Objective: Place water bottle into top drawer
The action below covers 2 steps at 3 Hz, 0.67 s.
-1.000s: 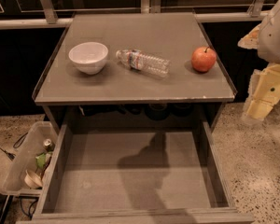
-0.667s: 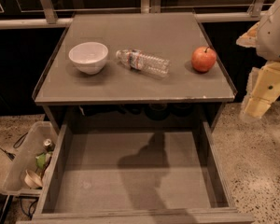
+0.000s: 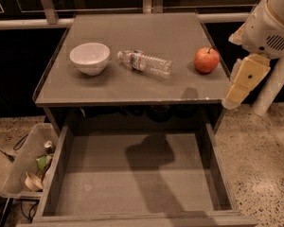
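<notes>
Water bottle (image 3: pixel 144 63) lies on its side on the table (image 3: pixel 132 27), about mid-top, white cap pointing left toward the bowl (image 3: pixel 90 58), label near the cap end. It sits between the bowl and the apple (image 3: pixel 207 60) and touches neither. The bowl is white, upright, on the left part of the top; the apple is red, upright with its stem up, near the right edge. The top drawer (image 3: pixel 132 174) is pulled out below the front edge of the table, wide open toward me, with a flat grey bottom and a dark shadow across the middle. The bottle is on the table, not in the drawer. The gripper (image 3: pixel 241 82) hangs off the right side of the table, just past the front right corner, lower right of the apple and well apart from the bottle, tilted down and to the left over the speckled floor (image 3: pixel 265 164). It is spread wide open. The arm's white housing (image 3: pixel 270 25) is above it at the right edge of view. A plastic bin (image 3: pixel 19 162) stands on the floor just beside the drawer's left wall, with scraps inside.
</notes>
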Motion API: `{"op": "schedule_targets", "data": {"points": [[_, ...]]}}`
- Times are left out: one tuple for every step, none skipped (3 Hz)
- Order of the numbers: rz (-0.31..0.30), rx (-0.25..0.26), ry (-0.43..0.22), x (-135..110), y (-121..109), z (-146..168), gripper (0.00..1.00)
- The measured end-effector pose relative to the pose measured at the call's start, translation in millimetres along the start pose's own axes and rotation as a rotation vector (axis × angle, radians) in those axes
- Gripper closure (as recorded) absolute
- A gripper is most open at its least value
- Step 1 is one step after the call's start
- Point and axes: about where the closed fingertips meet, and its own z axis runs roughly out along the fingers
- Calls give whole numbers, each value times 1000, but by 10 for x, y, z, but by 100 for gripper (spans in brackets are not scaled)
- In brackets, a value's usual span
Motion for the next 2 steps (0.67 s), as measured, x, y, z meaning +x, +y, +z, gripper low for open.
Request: {"op": "schedule_targets", "data": {"points": [[-11, 1, -14, -4, 19, 15, 0], [-86, -7, -132, -309, 51, 183, 0]]}}
